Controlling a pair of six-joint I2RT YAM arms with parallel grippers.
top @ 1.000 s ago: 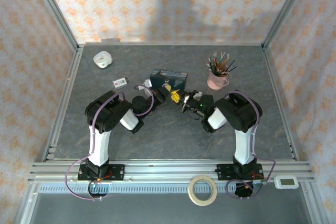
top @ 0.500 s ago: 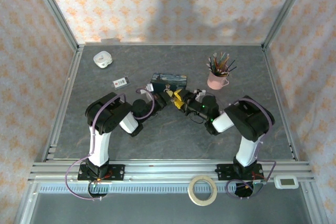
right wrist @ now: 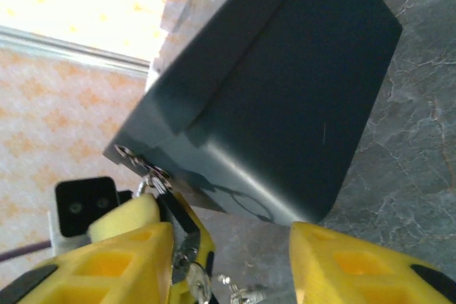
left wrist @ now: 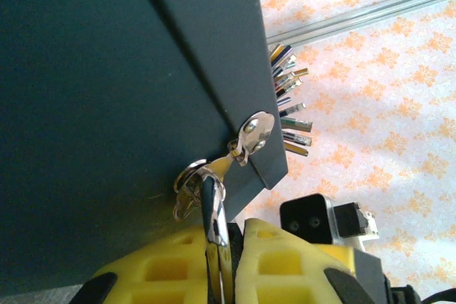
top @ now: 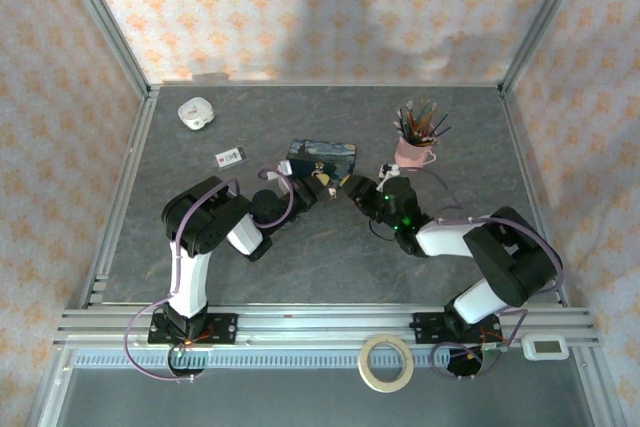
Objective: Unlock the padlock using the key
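Observation:
The padlock [left wrist: 234, 241] is a small dark body pinched between yellow pads, its silver shackle [left wrist: 212, 211] rising to the hasp [left wrist: 255, 132] at the middle of the blue tin's front. My left gripper [left wrist: 229, 261] is shut on it, at the tin's front in the top view [top: 320, 179]. The key bunch [left wrist: 187, 194] dangles from the padlock's lower end. In the right wrist view the keys [right wrist: 196, 282] hang just inside my right gripper [right wrist: 228, 275], which is wide open in front of the tin [right wrist: 285, 90]. From above, the right gripper [top: 350, 187] is close beside the left.
A pink mug of pencils [top: 413, 152] stands just right of the tin [top: 322, 156]. A white tag [top: 231, 157] and a white round object [top: 195, 112] lie at the far left. A tape roll [top: 386, 362] rests on the front rail.
My right arm has swung, its elbow moving out to the right and its gripper turning near the tin's front corner. The left arm stays in place on the padlock.

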